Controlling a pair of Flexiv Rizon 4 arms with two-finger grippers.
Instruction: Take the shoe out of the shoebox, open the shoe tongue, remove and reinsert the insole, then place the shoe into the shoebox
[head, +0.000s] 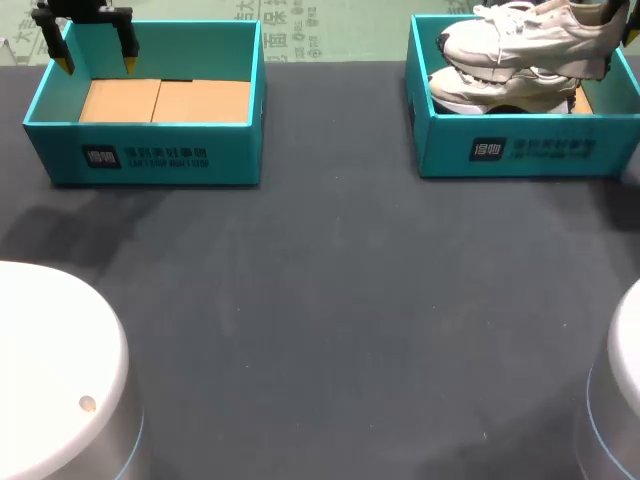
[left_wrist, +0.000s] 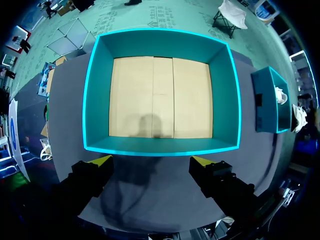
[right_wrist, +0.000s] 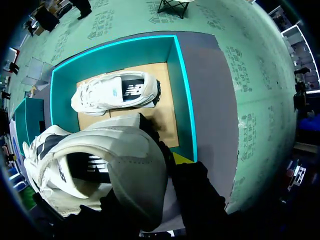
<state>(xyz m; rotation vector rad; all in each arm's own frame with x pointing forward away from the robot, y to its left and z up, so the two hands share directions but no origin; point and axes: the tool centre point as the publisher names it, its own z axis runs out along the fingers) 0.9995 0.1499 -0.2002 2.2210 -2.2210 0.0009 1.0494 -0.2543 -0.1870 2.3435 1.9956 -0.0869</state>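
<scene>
Above, right end effector (right_wrist: 167, 162) clamps shoe (right_wrist: 115, 170) over shoebox (right_wrist: 182, 90) rim; left end effector (left_wrist: 150, 162), spread, overhangs second box's (left_wrist: 160, 146) edge.

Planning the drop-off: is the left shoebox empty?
Empty. The left shoebox shows only its bare cardboard floor in both the head and left wrist views; nothing lies inside.

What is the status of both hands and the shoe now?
Left hand open over left shoebox. Right hand holds shoe above right shoebox. Second shoe lies inside.
</scene>
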